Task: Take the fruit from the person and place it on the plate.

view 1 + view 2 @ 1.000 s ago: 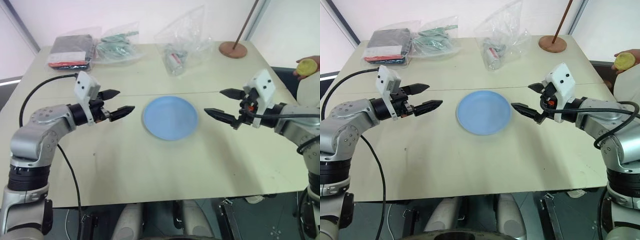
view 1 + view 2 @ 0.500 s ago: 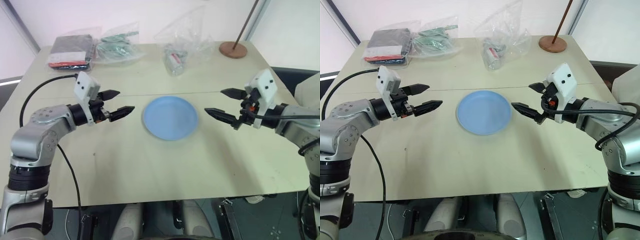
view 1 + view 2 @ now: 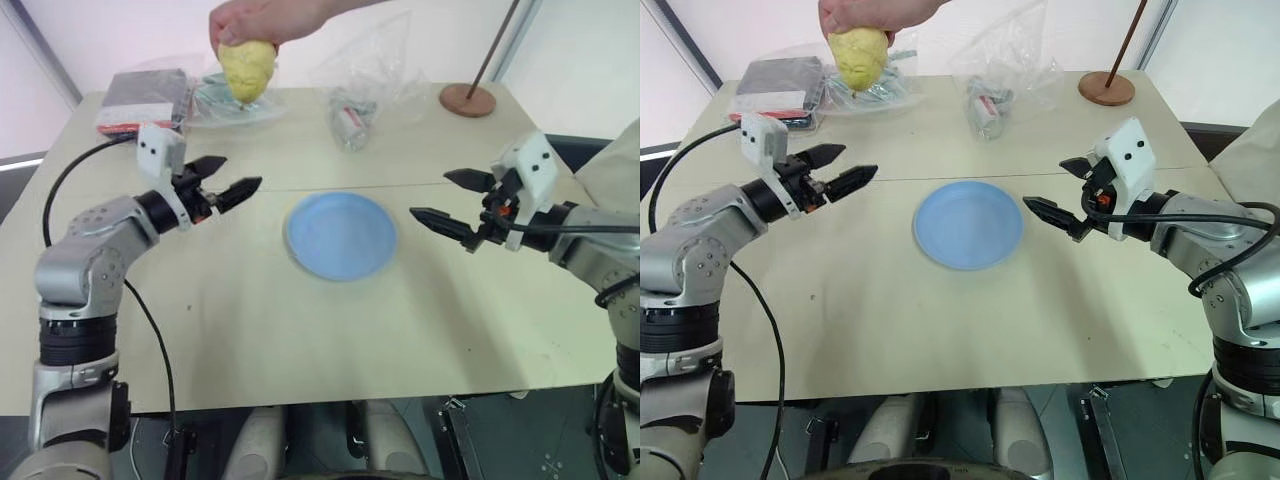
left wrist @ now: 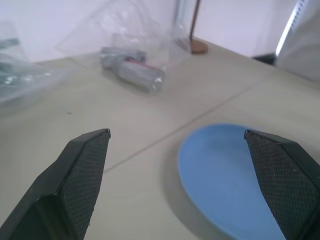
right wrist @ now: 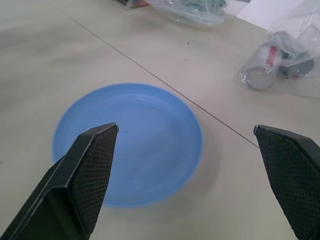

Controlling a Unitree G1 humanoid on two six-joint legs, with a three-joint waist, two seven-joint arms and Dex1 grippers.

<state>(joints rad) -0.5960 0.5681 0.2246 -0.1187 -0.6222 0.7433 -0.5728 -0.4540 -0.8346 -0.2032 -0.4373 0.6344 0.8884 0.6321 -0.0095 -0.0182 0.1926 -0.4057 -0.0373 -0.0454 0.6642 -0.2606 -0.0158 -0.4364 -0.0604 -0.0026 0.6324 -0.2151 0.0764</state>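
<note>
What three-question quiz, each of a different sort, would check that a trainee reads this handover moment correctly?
1. True or false: the pale yellow bumpy fruit already lies on the round light-blue plate.
2. Multiple choice: the fruit is nearer to which gripper? A) left gripper B) right gripper C) equally near both
3. Fill in: the fruit is held from above by the person's bare ____.

Key:
1. False; it is held in the air over the table's far left part, and the plate is bare.
2. A; the left gripper, jaws open, is just below and in front of it.
3. Hand.
</note>
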